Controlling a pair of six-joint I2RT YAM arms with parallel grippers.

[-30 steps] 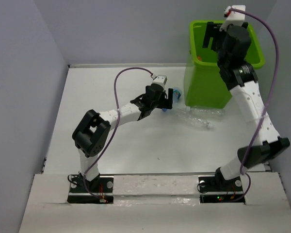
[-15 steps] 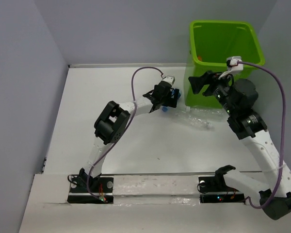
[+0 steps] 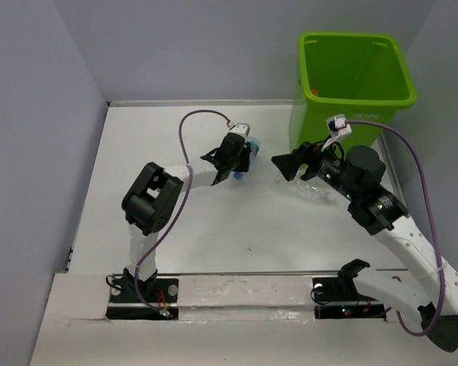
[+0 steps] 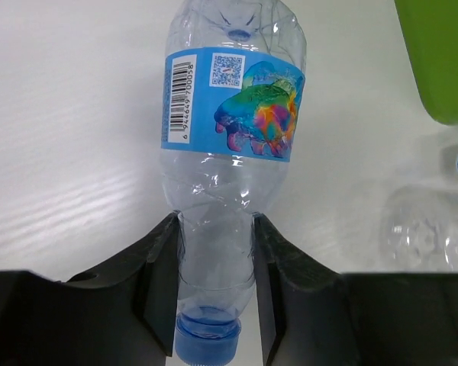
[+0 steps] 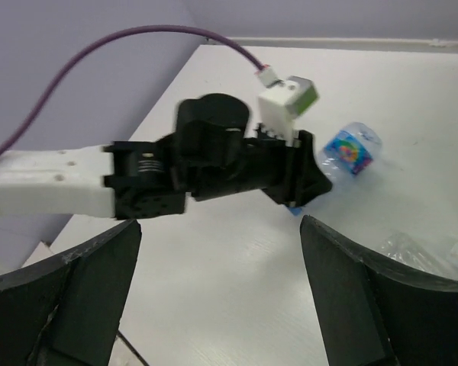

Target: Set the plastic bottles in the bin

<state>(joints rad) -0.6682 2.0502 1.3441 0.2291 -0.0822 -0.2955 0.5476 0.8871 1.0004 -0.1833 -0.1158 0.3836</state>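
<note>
My left gripper (image 4: 214, 267) is shut on the neck of a clear plastic bottle (image 4: 229, 130) with a blue label and blue cap. In the top view that gripper (image 3: 235, 160) is at the middle of the table with the bottle (image 3: 253, 143) sticking out toward the bin (image 3: 328, 133). A second clear bottle (image 3: 317, 191) lies on the table by the foot of the bin and also shows as a clear bottle (image 4: 431, 229) at the right. My right gripper (image 3: 290, 162) hangs open over the table, left of the bin, facing the left gripper (image 5: 294, 179); nothing is between its fingers (image 5: 84, 290).
The lime-green bin stands at the back right corner against grey walls, and a speck of orange (image 3: 314, 91) shows inside it. A purple cable (image 3: 202, 116) loops over the left arm. White table (image 3: 214, 229) stretches in front of both grippers.
My left gripper has closed on the blue-labelled bottle and drawn back a little to the left. The right arm has come down from over the bin to the table left of it.
</note>
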